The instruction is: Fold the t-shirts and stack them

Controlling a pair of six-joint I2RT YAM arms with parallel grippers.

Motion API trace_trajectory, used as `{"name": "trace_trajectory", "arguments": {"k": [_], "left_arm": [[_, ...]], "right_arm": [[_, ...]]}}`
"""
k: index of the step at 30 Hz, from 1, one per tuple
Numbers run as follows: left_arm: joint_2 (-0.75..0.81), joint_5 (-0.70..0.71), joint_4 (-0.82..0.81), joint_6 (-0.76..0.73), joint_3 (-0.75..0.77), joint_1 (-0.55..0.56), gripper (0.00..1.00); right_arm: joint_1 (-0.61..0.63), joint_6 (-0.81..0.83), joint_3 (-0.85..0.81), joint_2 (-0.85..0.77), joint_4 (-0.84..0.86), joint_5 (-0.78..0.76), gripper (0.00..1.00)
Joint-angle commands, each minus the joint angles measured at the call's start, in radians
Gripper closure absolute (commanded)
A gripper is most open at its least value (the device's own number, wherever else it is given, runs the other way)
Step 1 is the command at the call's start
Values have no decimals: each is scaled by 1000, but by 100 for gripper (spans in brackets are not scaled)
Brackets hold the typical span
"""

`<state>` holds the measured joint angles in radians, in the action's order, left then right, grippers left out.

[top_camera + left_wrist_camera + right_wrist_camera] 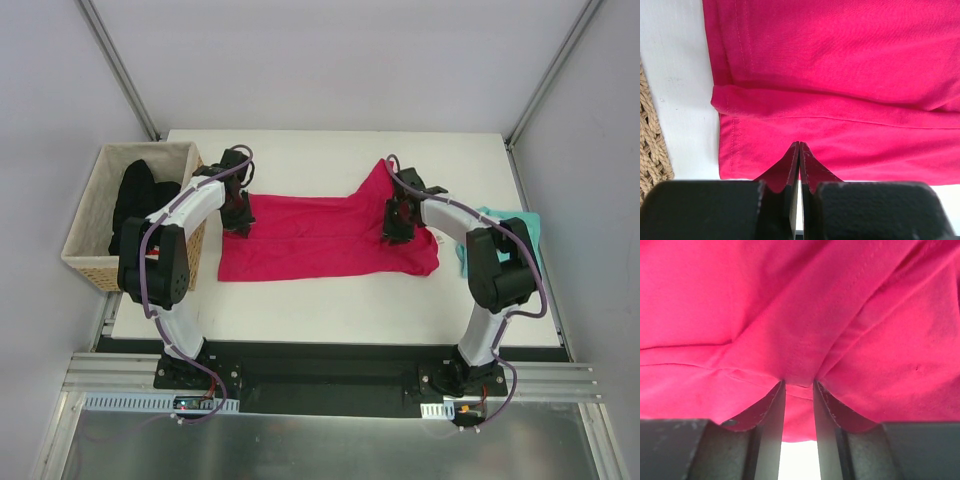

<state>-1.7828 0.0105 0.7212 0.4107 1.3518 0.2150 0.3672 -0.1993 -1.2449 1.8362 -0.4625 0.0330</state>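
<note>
The magenta-pink t-shirt [320,240] lies spread across the middle of the white table [330,310], with one sleeve pointing to the far side. My left gripper [238,222] is at its left edge, jaws shut, tips [799,144] above the pink cloth [840,90] near the hem; no fold shows between them. My right gripper [393,232] is on the shirt's right part, its fingers [799,382] part open around a bunched fold of pink cloth [790,315]. The teal t-shirt [510,225] lies crumpled at the right table edge, partly hidden behind the right arm.
A woven basket [95,215] stands on the table's left edge with a black garment [140,195] in it; its weave [650,150] shows in the left wrist view. Metal frame posts rise at the far corners.
</note>
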Motion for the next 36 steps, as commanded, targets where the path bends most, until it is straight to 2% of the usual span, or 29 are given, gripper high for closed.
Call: {"name": "trace_trajectory", "arguments": {"k": [1, 10, 13, 16, 22, 28, 36], "left_arm": [[-3, 13, 23, -7, 33, 1, 100], [-3, 20, 26, -9, 24, 1, 100], [-1, 28, 26, -10, 23, 1, 100], [-1, 32, 26, -10, 24, 1, 100], [-17, 26, 27, -12, 40, 1, 100], [-30, 17, 27, -16, 56, 1, 100], [-30, 22, 27, -18, 49, 1, 100]], "right_arm": [[4, -29, 24, -69, 25, -13, 68], [6, -23, -5, -19, 27, -10, 68], [4, -20, -33, 6, 19, -2, 74], [4, -17, -53, 18, 13, 4, 86], [4, -11, -74, 21, -2, -2, 99], [4, 11, -117, 26, -28, -16, 99], [-2, 60, -290, 118, -82, -2, 99]]}}
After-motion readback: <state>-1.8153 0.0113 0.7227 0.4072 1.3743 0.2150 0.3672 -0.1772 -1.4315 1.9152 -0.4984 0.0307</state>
